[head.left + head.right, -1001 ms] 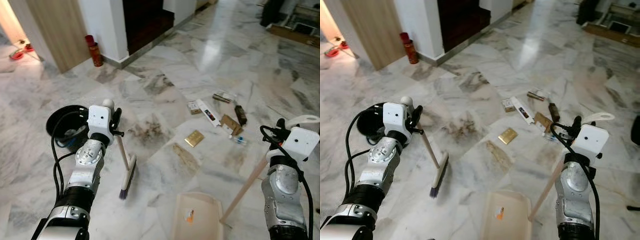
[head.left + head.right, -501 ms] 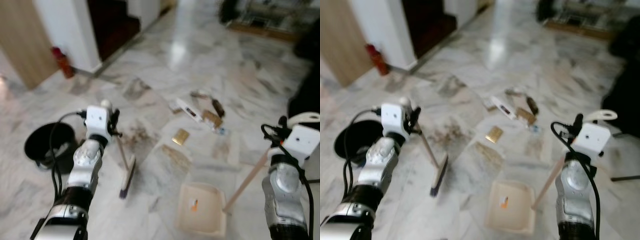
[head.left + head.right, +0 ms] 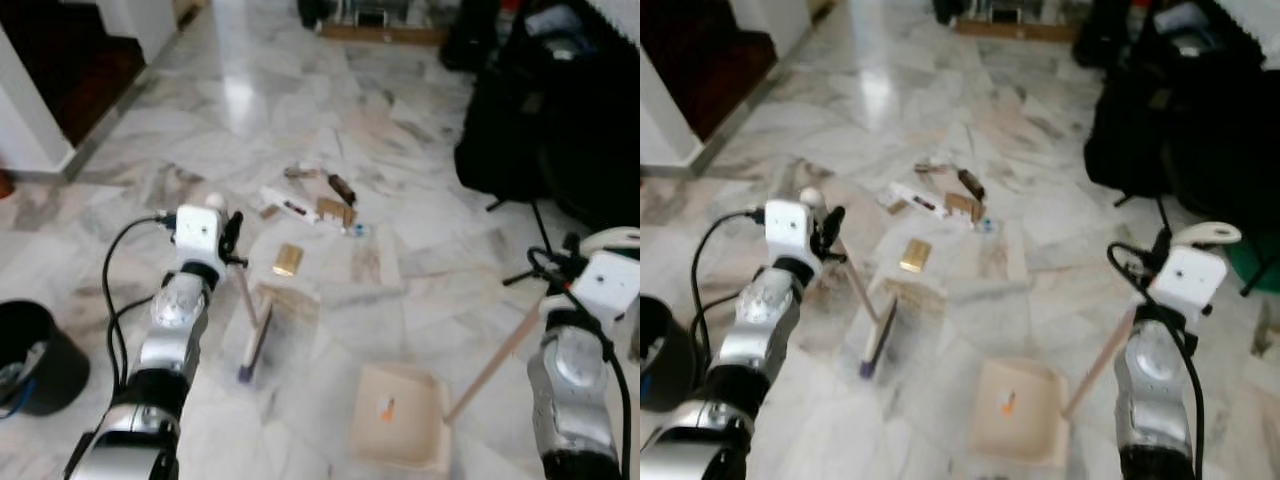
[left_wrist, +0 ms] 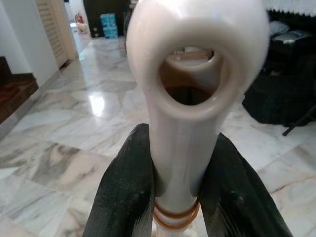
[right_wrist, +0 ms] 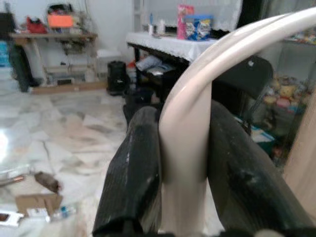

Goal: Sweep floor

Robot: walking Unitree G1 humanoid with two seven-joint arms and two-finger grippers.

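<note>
Left gripper (image 4: 180,197) clamps the broom (image 3: 252,335) handle, bristles resting on the marble floor (image 3: 400,180). Right gripper (image 5: 185,163) clenches the dustpan (image 3: 400,428) handle, pan lying just beside the broom, well short of the scattered litter (image 3: 310,205).

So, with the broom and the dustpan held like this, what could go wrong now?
The litter lies well beyond the broom, so a short stroke by the left gripper may miss it. The dustpan, held by the right gripper, sits off to the side. The black stand legs could catch its handle.
</note>
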